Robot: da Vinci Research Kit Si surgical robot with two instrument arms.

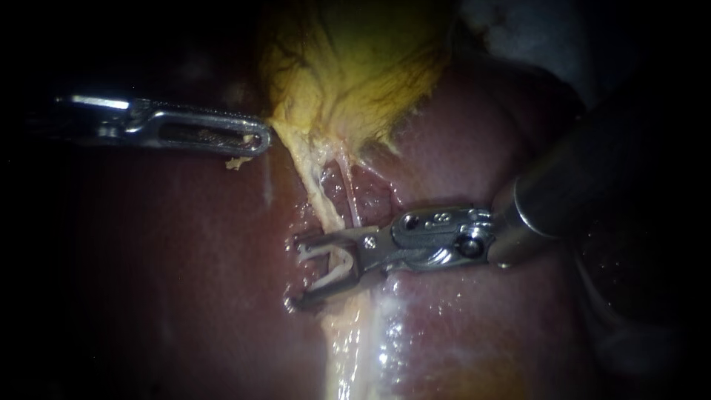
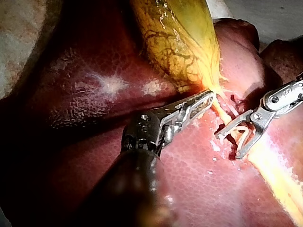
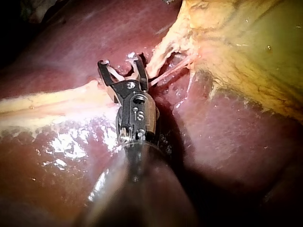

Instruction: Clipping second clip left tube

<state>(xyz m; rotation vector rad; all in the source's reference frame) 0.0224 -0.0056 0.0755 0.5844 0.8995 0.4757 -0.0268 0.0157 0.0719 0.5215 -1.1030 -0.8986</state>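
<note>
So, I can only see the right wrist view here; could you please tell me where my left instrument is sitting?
Observer: In the endoscope view your left instrument has its tip against the lower left edge of the gallbladder, well apart from your right instrument.
Operator: Thank you. And are my jaw tips beyond the left tube?
Observer: Yes. Both tips of the jaws holding the clip sit over the liver, to the left of the left tube.
</note>
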